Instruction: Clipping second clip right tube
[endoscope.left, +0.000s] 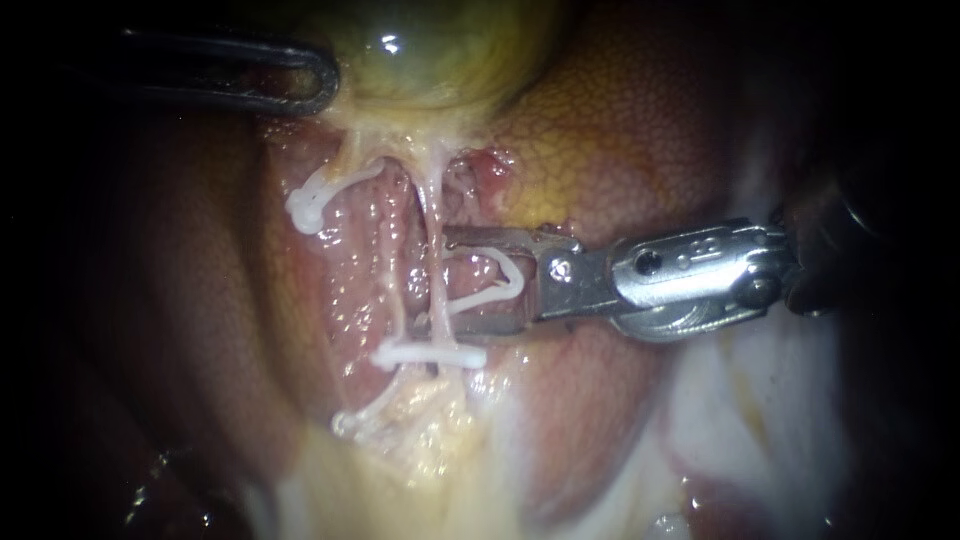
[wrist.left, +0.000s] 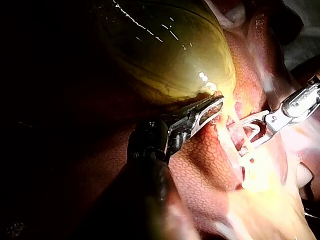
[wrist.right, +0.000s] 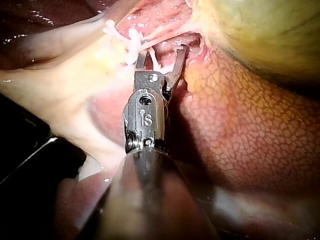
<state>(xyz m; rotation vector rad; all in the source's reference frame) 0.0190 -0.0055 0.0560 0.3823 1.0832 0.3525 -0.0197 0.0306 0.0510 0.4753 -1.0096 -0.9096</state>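
Observation:
My right instrument (endoscope.left: 447, 283) comes in from the right. Its jaws stand wide apart with an open white clip (endoscope.left: 497, 280) held between them. The thin pale right tube (endoscope.left: 436, 215) runs down from the gallbladder (endoscope.left: 430, 50) and passes in front of the jaw tips, outside the clip's open end. Just below the jaws, a shut white clip (endoscope.left: 430, 355) crosses this tube. My left instrument (endoscope.left: 310, 85) has its dark jaws shut on tissue at the gallbladder's base, also seen in the left wrist view (wrist.left: 212, 107). In the right wrist view the tube runs across the jaw tips.
Two more white clips (endoscope.left: 310, 205) (endoscope.left: 355, 418) sit on the strand to the left of the right tube. Mottled liver (endoscope.left: 620, 130) lies above my right instrument. Pale, whitish tissue (endoscope.left: 740, 420) spreads below it.

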